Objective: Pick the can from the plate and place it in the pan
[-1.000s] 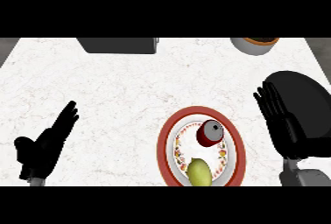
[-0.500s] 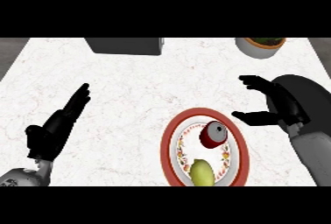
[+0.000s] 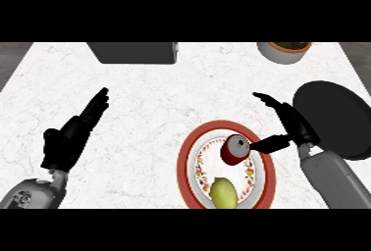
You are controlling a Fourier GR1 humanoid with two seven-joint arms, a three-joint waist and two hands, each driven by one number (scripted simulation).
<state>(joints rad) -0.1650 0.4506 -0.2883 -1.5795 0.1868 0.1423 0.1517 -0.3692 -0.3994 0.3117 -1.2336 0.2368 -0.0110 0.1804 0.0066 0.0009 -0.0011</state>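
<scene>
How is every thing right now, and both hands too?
can: on the plate, not lifted.
plate: holds the can and a yellow-green fruit.
pan: no can in it.
right hand: open, beside the can.
left hand: open, resting at the left.

a small red can (image 3: pixel 235 149) with a grey metal top stands upright in the upper part of a round plate (image 3: pixel 184 166), which has a broad red rim and a white, patterned middle. the black round pan (image 3: pixel 334 116) sits on the surface (image 3: pixel 159 98) to the plate's right, apart from it.
</scene>
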